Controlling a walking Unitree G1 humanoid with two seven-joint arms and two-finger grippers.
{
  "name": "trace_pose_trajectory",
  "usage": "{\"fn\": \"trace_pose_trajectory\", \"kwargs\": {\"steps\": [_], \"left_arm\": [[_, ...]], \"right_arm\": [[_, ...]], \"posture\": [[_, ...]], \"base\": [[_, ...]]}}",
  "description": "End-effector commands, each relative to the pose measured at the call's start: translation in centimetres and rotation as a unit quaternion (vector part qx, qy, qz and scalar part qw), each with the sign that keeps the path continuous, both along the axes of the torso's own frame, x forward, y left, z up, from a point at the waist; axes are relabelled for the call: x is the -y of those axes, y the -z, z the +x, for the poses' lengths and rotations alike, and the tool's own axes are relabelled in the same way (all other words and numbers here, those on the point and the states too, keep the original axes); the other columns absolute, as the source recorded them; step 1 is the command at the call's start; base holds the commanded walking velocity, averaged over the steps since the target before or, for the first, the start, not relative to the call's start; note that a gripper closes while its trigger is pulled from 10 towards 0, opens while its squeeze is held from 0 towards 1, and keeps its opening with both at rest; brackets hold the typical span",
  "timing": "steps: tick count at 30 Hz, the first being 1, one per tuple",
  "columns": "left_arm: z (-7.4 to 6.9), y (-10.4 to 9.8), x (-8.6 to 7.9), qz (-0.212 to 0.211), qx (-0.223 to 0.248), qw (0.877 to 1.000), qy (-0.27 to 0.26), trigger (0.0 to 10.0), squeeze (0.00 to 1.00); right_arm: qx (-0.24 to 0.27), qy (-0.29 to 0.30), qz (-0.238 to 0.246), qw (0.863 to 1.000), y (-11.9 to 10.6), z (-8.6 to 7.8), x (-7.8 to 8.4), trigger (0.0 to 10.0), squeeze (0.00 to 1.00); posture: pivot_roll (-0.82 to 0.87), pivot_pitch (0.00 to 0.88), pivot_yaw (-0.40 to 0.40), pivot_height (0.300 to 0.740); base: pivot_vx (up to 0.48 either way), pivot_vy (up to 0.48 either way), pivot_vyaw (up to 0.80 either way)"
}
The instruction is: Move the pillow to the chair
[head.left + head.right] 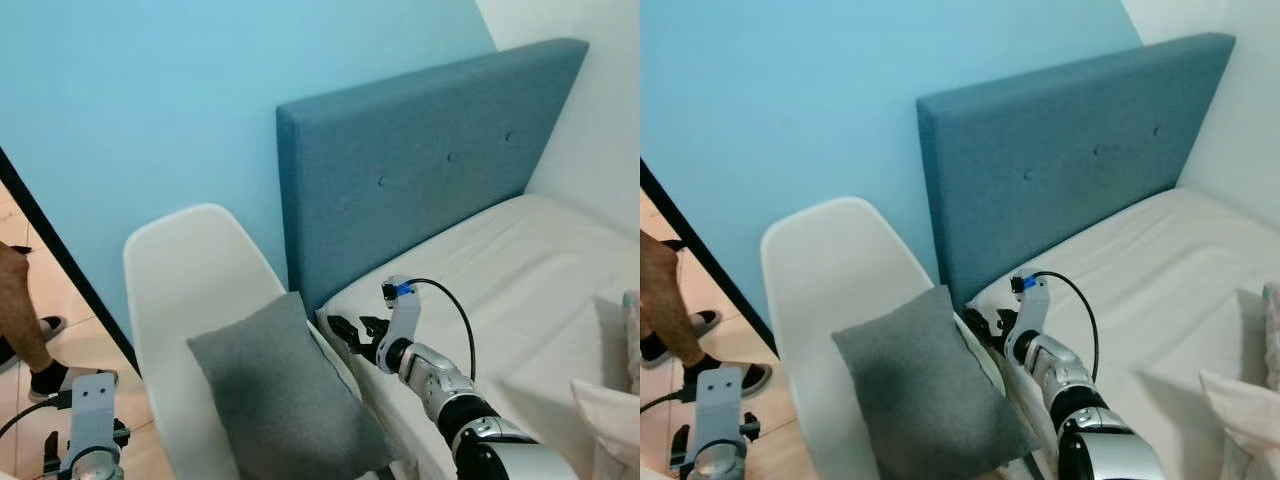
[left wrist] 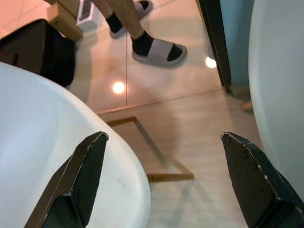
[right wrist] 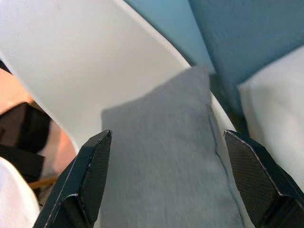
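A grey pillow (image 1: 280, 400) rests on the seat of a white shell chair (image 1: 190, 270), leaning against its backrest. My right gripper (image 1: 350, 330) hovers just off the pillow's right edge, in the gap between chair and bed. It is open with nothing between its fingers. The right wrist view looks along those spread fingers (image 3: 85, 180) onto the pillow (image 3: 161, 156) and the chair back (image 3: 71, 61). My left arm (image 1: 90, 425) hangs low beside the chair's left side. Its left gripper (image 2: 164, 136) is open over the tiled floor.
A bed with a white sheet (image 1: 520, 290) and a blue padded headboard (image 1: 430, 170) stands right of the chair. A pale cushion (image 1: 610, 410) lies at the bed's near right. A person's leg and sandalled feet (image 2: 156, 50) stand on the floor at left, near a dark box (image 2: 38, 52).
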State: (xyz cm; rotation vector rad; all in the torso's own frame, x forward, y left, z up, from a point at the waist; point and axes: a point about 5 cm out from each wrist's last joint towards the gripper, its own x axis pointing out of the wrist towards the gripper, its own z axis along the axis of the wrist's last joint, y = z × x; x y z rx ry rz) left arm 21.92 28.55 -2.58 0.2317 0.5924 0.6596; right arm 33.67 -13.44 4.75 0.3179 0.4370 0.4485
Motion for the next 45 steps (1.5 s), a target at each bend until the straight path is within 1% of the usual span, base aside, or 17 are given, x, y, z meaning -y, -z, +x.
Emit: {"fn": "trace_pose_trajectory", "kwargs": {"steps": [1,8,11,12,13,15,16,17,19,20,21,23,25,28,30,34,45], "left_arm": [[-1.6,1.6,0.7,-0.019,-0.041,0.999,0.0,10.0,0.0],[-3.1,3.0,1.7,-0.047,-0.084,0.995,0.014,10.0,0.0],[-4.5,4.1,2.3,-0.083,-0.11,0.99,0.006,10.0,0.0],[-4.5,4.1,2.3,-0.083,-0.11,0.99,0.006,10.0,0.0],[-5.0,4.5,2.5,-0.093,-0.119,0.989,0.001,10.0,0.0],[-6.6,5.5,3.2,-0.113,-0.152,0.982,-0.009,10.0,0.0],[-7.3,5.9,3.4,-0.117,-0.167,0.979,-0.009,10.0,0.0],[-7.3,5.9,3.4,-0.117,-0.167,0.979,-0.009,10.0,0.0],[-8.4,6.4,3.7,-0.122,-0.191,0.974,-0.003,10.0,0.0],[-8.4,6.4,3.7,-0.122,-0.191,0.974,-0.003,10.0,0.0],[-9.1,6.7,3.8,-0.124,-0.206,0.971,0.001,10.0,0.0],[-9.1,6.7,3.8,-0.124,-0.206,0.971,0.001,10.0,0.0],[-9.4,6.8,3.8,-0.124,-0.214,0.969,0.007,10.0,0.0],[-9.4,6.8,3.8,-0.124,-0.216,0.968,0.009,10.0,0.0],[-9.3,6.8,3.8,-0.125,-0.217,0.968,0.013,10.0,0.0],[-9.3,6.8,3.8,-0.126,-0.221,0.967,0.017,10.0,0.0],[-9.6,7.0,3.9,-0.13,-0.228,0.965,0.023,10.0,0.0]], "right_arm": [[-0.035,0.008,-0.019,0.999,1.9,-1.3,0.5,10.0,0.0],[-0.086,0.034,-0.068,0.993,4.7,-3.7,1.9,10.0,0.0],[-0.133,0.062,-0.126,0.981,7.0,-6.0,3.4,10.0,0.0],[-0.133,0.062,-0.126,0.981,7.0,-6.0,3.4,10.0,0.0],[-0.151,0.067,-0.134,0.977,7.8,-6.9,3.9,10.0,0.0],[-0.172,0.072,-0.128,0.974,8.8,-8.3,4.4,10.0,0.0],[-0.172,0.074,-0.121,0.975,8.9,-8.6,4.5,10.0,0.0],[-0.172,0.074,-0.121,0.975,8.9,-8.6,4.5,10.0,0.0],[-0.15,0.074,-0.099,0.981,8.4,-8.0,4.3,10.0,0.0],[-0.15,0.074,-0.099,0.981,8.4,-8.0,4.3,10.0,0.0],[-0.116,0.069,-0.076,0.988,7.3,-6.8,3.9,10.0,0.0],[-0.116,0.069,-0.076,0.988,7.3,-6.8,3.9,10.0,0.0],[-0.075,0.057,-0.051,0.994,5.8,-5.3,3.4,10.0,0.0],[-0.053,0.052,-0.038,0.996,4.9,-4.5,3.2,10.0,0.0],[-0.014,0.07,-0.014,0.997,2.8,-2.4,3.1,10.0,0.0],[0.002,0.096,-0.015,0.995,1.4,-1.2,3.6,10.0,0.0],[0.028,0.136,-0.024,0.99,0.1,-0.2,4.7,10.0,0.0]], "posture": [[-0.05,0.026,-0.019,0.74],[-0.06,0.026,-0.024,0.74],[-0.06,0.025,-0.025,0.74],[-0.06,0.025,-0.025,0.74],[-0.06,0.025,-0.025,0.74],[-0.06,0.031,-0.019,0.74],[-0.06,0.032,-0.018,0.74],[-0.06,0.032,-0.018,0.74],[-0.07,0.032,-0.015,0.74],[-0.07,0.032,-0.015,0.74],[-0.08,0.032,-0.013,0.74],[-0.08,0.032,-0.013,0.74],[-0.08,0.029,-0.017,0.74],[-0.07,0.026,-0.02,0.74],[-0.07,0.024,-0.025,0.74],[-0.08,0.024,-0.023,0.74],[-0.08,0.029,-0.024,0.74]], "base": [[0.0,0.0,0.0],[0.0,0.0,0.0],[0.0,0.0,0.0],[0.0,0.0,0.0],[0.0,0.0,0.0],[-0.293,0.0,0.0],[-0.379,0.0,0.0],[-0.379,0.0,0.0],[-0.405,0.0,0.0],[-0.42,0.0,0.0],[-0.428,0.0,0.0],[-0.428,0.0,0.0],[-0.441,0.0,0.0],[-0.44,0.0,0.0],[-0.456,0.0,0.0],[-0.458,0.0,-0.19],[-0.458,0.0,-0.74]]}}
